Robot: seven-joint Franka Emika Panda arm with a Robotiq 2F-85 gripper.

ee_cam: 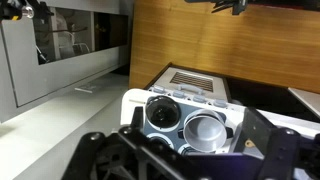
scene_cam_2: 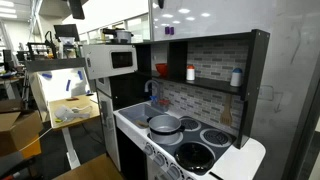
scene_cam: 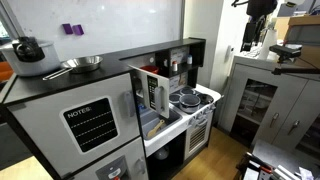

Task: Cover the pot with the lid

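Outside, in an exterior view, one pot (scene_cam: 28, 47) and one pan (scene_cam: 80, 64) up on the counter (scene_cam: 55, 80). In an exterior view, one pot (scene_cam_2: 195, 156) beside one lid (scene_cam_2: 165, 124) on the stove (scene_cam_2: 245, 158). From the wrist, one gripper (ee_cam: 185, 152), jaws spread, empty, well away from both.

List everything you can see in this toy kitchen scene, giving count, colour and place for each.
pot: 1, silver, on the white stove
lid: 1, black, beside the pot, not on it
pot: 1, silver-grey with a black handle, on the dark counter
frying pan: 1, silver, on the counter beside the pot
microwave: 1, white, beside the shelf
shelf items: 3, one red and two white, above the stove
chalkboard: 1, black, marked NOTES, below the counter
purple patches: 2, on the wall
gripper: 1, black, open and empty, away from the stove
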